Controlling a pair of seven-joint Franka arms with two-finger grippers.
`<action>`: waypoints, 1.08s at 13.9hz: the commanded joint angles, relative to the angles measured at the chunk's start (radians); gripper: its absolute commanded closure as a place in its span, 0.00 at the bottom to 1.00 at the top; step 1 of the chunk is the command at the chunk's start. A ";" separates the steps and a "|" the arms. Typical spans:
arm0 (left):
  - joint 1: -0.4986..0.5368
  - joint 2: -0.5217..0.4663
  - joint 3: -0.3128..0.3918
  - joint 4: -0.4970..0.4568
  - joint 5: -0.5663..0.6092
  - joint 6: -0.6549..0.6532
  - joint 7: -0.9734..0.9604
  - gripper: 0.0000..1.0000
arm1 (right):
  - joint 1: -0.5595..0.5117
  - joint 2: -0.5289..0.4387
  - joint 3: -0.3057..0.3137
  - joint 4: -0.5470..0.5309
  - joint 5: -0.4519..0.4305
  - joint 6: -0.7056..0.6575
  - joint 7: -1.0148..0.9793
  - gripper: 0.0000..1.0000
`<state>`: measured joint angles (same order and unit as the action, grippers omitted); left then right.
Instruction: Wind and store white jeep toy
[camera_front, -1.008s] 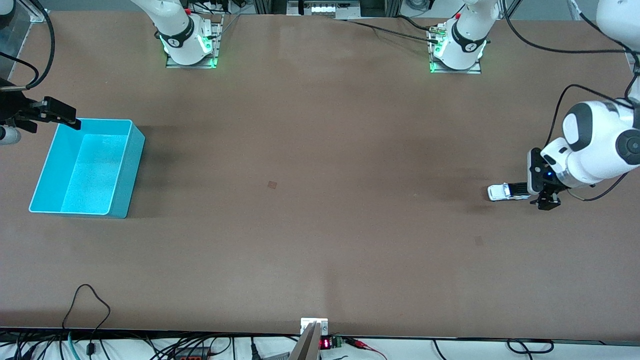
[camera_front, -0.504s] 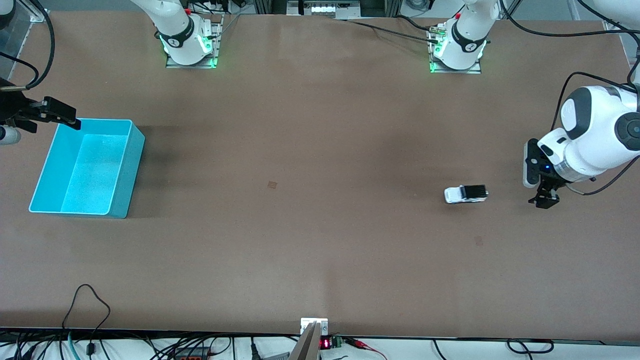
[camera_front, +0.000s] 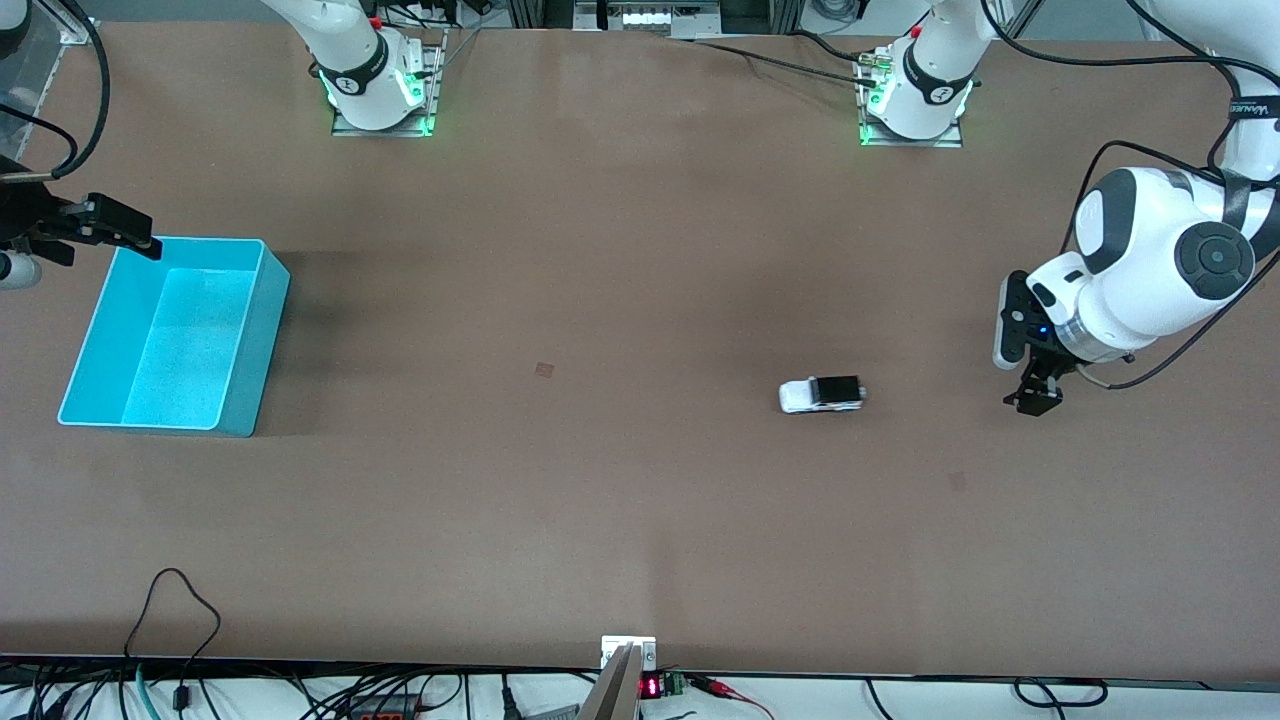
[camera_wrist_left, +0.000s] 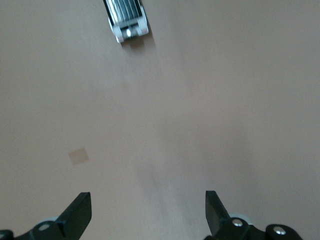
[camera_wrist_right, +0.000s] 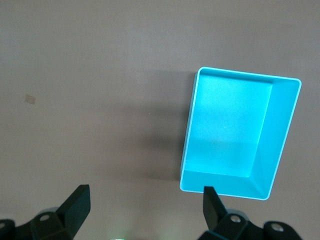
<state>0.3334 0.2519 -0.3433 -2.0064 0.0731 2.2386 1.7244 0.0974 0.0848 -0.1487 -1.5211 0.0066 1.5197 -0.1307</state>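
White jeep toy (camera_front: 822, 394) sits alone on the table (camera_front: 640, 250), well apart from the turquoise bin (camera_front: 250, 330), toward the left arm's end. White body, black ribbed rear roof. Left gripper (camera_front: 1036, 398) over the table near the jeep, fingers apart, holding nothing. Right gripper (camera_front: 120, 225) waits by the bin, fingers apart.

Band on my left arm's upper link (camera_front: 1254, 108): small dark lettering, too fine for me to read.
Black collars on my two white arm bases (camera_front: 352, 78): each carries a small round white mark, not legible.
Small black box with red lit digits at the surface's near edge (camera_front: 651, 687): digits glow red, but I cannot make them out.
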 joint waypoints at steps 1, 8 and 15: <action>-0.017 -0.022 0.006 0.001 -0.062 -0.014 -0.073 0.00 | -0.005 -0.002 0.005 0.006 0.001 -0.010 0.008 0.00; -0.031 -0.023 0.012 0.026 -0.125 -0.010 -0.475 0.00 | -0.005 0.006 0.006 0.006 0.001 -0.009 0.005 0.00; -0.031 -0.031 0.020 0.109 -0.125 -0.019 -0.937 0.00 | 0.004 0.006 0.011 0.007 0.001 -0.006 0.005 0.00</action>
<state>0.3074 0.2393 -0.3332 -1.9292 -0.0292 2.2396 0.8774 0.1033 0.0905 -0.1426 -1.5212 0.0066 1.5198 -0.1307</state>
